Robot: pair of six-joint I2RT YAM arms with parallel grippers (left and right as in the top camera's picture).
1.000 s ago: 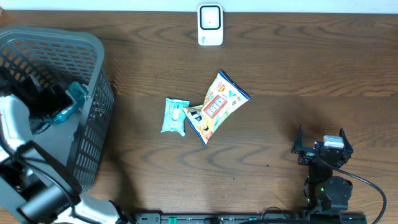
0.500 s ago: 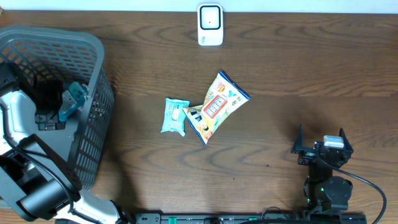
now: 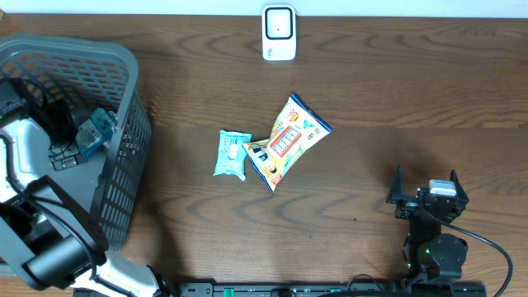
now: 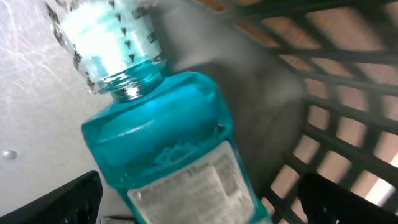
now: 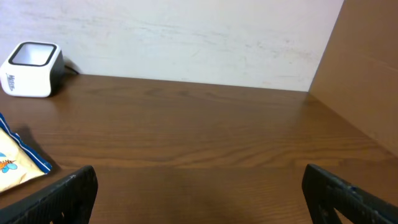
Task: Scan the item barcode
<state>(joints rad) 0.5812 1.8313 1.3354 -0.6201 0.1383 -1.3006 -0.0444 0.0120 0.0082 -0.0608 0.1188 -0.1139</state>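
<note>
A teal mouthwash bottle (image 4: 163, 144) with a clear cap and a white label lies on the floor of the grey basket (image 3: 82, 46). From above, the bottle (image 3: 94, 130) rests against the basket's right wall. My left gripper (image 4: 205, 202) is down inside the basket, open, and the bottle's lower body lies between its black fingers (image 4: 65, 200) without being clamped. In the overhead view the left gripper (image 3: 73, 136) sits just left of the bottle. The white barcode scanner (image 3: 279, 33) stands at the table's far edge. My right gripper (image 3: 426, 178) rests open near the front right, holding nothing.
A yellow snack bag (image 3: 289, 142) and a small teal packet (image 3: 232, 153) lie mid-table. The right wrist view shows the scanner (image 5: 31, 60) far left, the snack bag's corner (image 5: 15, 163) and a cardboard wall (image 5: 364, 68) at right. The basket's lattice wall (image 4: 348, 93) is close beside the bottle.
My left arm has shifted inside the basket toward its far side, turning its open gripper. The bottle has barely moved. The right arm is still.
</note>
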